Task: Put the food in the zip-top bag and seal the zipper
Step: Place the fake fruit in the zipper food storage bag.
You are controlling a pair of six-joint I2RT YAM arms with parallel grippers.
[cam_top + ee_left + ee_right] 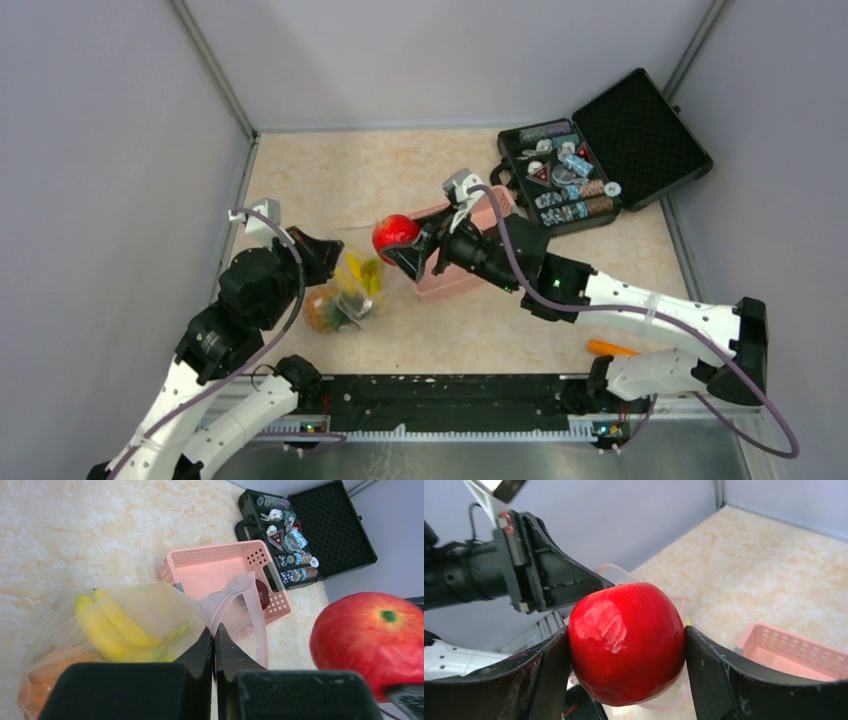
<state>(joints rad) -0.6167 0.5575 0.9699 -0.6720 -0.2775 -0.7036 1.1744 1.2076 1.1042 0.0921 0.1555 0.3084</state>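
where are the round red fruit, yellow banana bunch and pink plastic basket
round red fruit (pixel 626 642), right wrist view, glossy front
yellow banana bunch (pixel 112 625), left wrist view, middle banana
pink plastic basket (pixel 215 551), left wrist view, far rim

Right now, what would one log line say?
left gripper: shut on zip-top bag | right gripper: shut on red fruit | banana bunch: inside bag

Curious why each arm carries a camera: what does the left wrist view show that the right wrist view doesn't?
Only the left wrist: the banana bunch inside the zip-top bag, the open black case, a dark maroon fruit in the pink basket. Only the right wrist: the right end effector clasping the red fruit on both sides. Both: that fruit, the basket, and the left end effector at the bag's mouth.
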